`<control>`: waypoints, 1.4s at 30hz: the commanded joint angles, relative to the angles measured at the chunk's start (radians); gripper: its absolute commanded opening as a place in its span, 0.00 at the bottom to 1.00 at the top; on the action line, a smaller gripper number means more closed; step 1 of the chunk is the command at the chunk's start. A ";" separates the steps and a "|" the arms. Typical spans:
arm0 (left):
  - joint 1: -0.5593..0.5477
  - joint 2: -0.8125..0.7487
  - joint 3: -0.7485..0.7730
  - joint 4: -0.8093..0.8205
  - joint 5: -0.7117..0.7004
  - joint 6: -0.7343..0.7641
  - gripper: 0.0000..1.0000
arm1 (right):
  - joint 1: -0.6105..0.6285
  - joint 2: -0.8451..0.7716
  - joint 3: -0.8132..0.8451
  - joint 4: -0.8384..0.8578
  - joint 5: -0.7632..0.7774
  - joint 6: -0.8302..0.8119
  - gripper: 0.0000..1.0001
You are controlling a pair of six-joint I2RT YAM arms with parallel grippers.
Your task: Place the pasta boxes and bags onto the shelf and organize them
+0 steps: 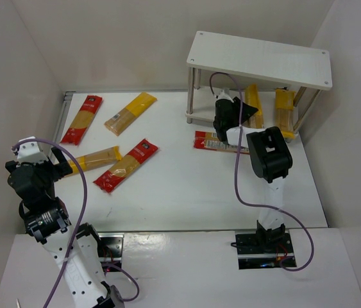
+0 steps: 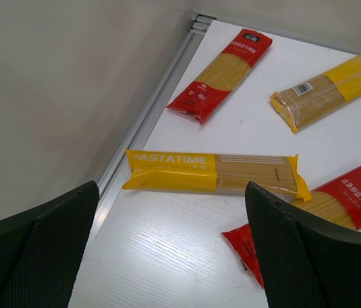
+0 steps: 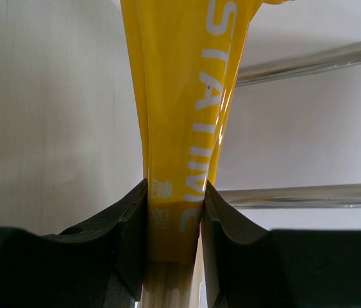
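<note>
Yellow spaghetti pack [image 3: 186, 77] pinched by its printed end in the right tool [image 3: 174, 218], jaws narrow and pressed flat against the film. Held under the top board of the white shelf [image 1: 260, 61], chrome legs [image 3: 302, 196] just behind. Beside it under the same board, a second yellow pack [image 1: 285, 112]; on the lower tier or on the table, cannot tell. In front of the shelf, next to the right arm, a red labelled pack [image 1: 215, 142] flat on the table [image 1: 186, 192].

Left tool [image 2: 174, 256] wide, gripping nothing, hovering near the table's left edge. Ahead of it, a PASTATIME pack [image 2: 212, 172] lying flat, with a near red pack [image 2: 353, 196] just beside its right end. Further off, a far red pack [image 2: 222, 74] close to the wall and a tan-and-yellow pack [image 2: 324, 93], well apart from each other.
</note>
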 commanded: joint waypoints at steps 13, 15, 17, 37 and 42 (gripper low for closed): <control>0.006 -0.009 -0.002 0.021 0.027 -0.004 1.00 | -0.051 0.092 0.237 0.062 0.060 0.019 0.00; 0.006 -0.009 -0.002 0.021 0.027 -0.004 1.00 | -0.063 0.104 0.256 0.045 0.069 0.030 0.00; 0.006 -0.009 -0.002 0.021 0.027 -0.004 1.00 | -0.087 0.127 0.288 0.021 0.069 0.039 0.00; 0.006 0.000 -0.002 0.021 0.027 0.005 1.00 | -0.173 0.219 0.424 -0.011 0.051 0.053 0.00; 0.006 0.000 -0.002 0.021 0.027 0.005 1.00 | -0.183 0.255 0.477 -0.033 0.051 0.044 0.00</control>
